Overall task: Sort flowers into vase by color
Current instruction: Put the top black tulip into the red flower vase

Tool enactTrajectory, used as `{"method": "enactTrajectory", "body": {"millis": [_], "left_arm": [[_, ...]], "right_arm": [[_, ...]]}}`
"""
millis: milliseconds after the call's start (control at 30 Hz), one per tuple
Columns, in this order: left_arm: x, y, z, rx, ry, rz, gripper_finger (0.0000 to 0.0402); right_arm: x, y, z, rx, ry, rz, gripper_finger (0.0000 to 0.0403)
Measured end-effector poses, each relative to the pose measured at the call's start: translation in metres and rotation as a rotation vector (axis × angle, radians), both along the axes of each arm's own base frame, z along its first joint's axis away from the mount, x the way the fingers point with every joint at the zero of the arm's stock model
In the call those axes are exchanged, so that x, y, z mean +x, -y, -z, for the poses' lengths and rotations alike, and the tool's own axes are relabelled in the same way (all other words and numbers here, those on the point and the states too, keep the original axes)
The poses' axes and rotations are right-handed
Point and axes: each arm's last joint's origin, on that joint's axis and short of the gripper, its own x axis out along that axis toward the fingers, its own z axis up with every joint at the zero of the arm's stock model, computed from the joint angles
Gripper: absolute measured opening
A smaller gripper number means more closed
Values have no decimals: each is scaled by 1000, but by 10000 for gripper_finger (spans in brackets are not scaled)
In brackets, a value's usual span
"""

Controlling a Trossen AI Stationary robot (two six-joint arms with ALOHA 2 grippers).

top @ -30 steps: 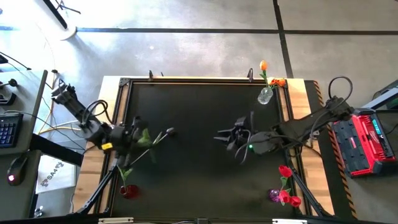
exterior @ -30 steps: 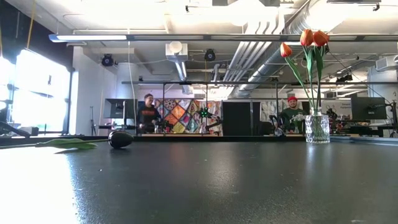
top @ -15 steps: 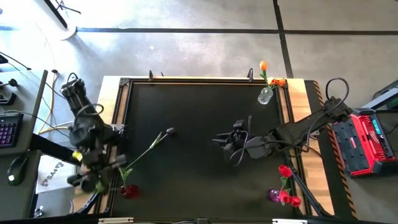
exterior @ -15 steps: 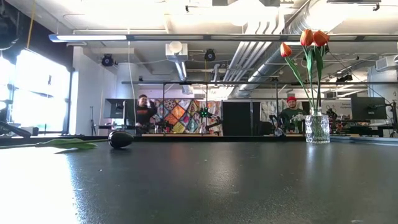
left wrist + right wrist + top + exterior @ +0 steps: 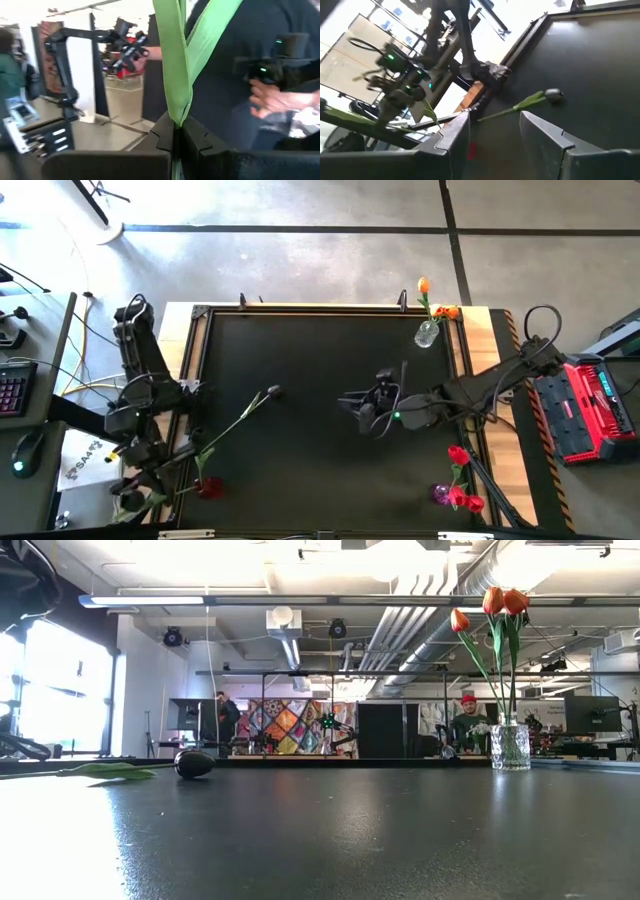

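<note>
My left gripper [image 5: 133, 498] hangs beyond the table's near left corner, shut on a flower whose green leaves [image 5: 176, 60] rise past its fingers; the head is out of view. A dark-headed flower [image 5: 272, 391] lies flat on the black table, its stem running toward the red vase [image 5: 208, 488]. In the low view its head [image 5: 193, 763] and a leaf [image 5: 110, 771] rest on the tabletop. My right gripper [image 5: 352, 402] hovers open over the table's middle, with nothing between its fingers [image 5: 492, 135]. Orange flowers stand in a clear vase [image 5: 427, 332], red ones in a purple vase [image 5: 441, 493]. My left gripper pinches the flower's green stalk where the leaves part [image 5: 176, 121] between its two shut fingers. The fingers lie about level, pointing out past the table's near left corner. The flower is lifted clear of the table, its leaves standing out beyond the fingertips.
A person in a dark top [image 5: 240, 75] stands close beyond the left gripper. A keyboard [image 5: 8, 392] and a mouse [image 5: 24, 450] lie on a side desk at the left. A red case [image 5: 590, 410] stands right of the table. Bare black tabletop [image 5: 320, 470] lies between the vases.
My left gripper has swung from over the table's left part toward the near left corner and past the left edge, sinking a little and turning about, still shut on the green flower. The dark-headed flower has stayed on the table. My right gripper has rolled slightly in place.
</note>
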Motion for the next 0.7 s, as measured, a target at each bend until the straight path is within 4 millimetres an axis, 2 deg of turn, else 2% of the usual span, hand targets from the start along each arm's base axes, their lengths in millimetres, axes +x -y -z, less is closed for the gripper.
{"method": "enactTrajectory", "body": {"millis": [333, 533, 700], "left_arm": [[-1, -4, 36, 9, -82, -52, 0], [0, -5, 37, -50, -168, -50, 2], [2, -6, 37, -87, -214, -86, 21]], "right_arm": [[5, 2, -9, -5, 81, -9, 162], [5, 1, -12, -9, 102, -16, 162], [5, 1, -12, -9, 104, -16, 162]]}}
